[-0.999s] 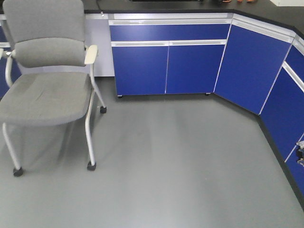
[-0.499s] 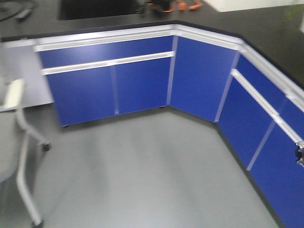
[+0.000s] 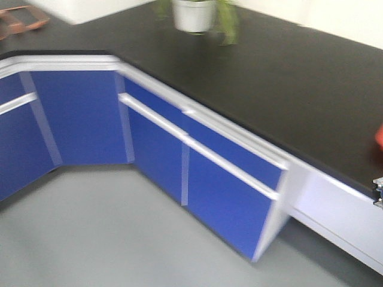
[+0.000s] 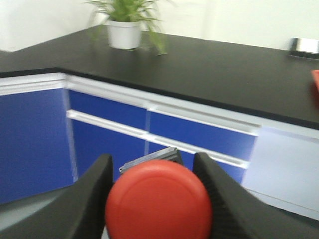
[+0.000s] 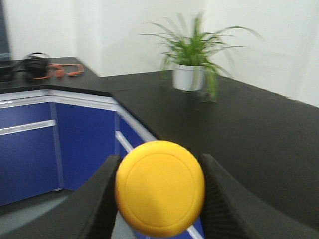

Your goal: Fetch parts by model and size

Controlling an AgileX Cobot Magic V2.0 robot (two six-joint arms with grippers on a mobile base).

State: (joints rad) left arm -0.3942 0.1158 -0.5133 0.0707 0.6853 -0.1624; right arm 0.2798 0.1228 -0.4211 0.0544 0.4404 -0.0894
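Red switch (image 4: pixel 158 199) sits clamped between the left gripper's (image 4: pixel 152 165) fingers (image 4: pixel 89 199), and the yellow switch (image 5: pixel 159 186) likewise in the right gripper (image 5: pixel 159 163); both are held in the air, short of the table (image 3: pixel 287 89). The round caps sit low in the middle of each wrist view and hide the bases, so I cannot tell how deep or square either grip is. A shallow hold could let a switch twist or drop to the floor (image 3: pixel 90 239) if the base jolts or stops sharply. Every view is blurred. Past the cabinets (image 3: pixel 227 197), a red thing (image 3: pixel 379 136) on the table is cut off at the picture's right edge, near the plant (image 3: pixel 194 13) nothing shows a drop-off spot.
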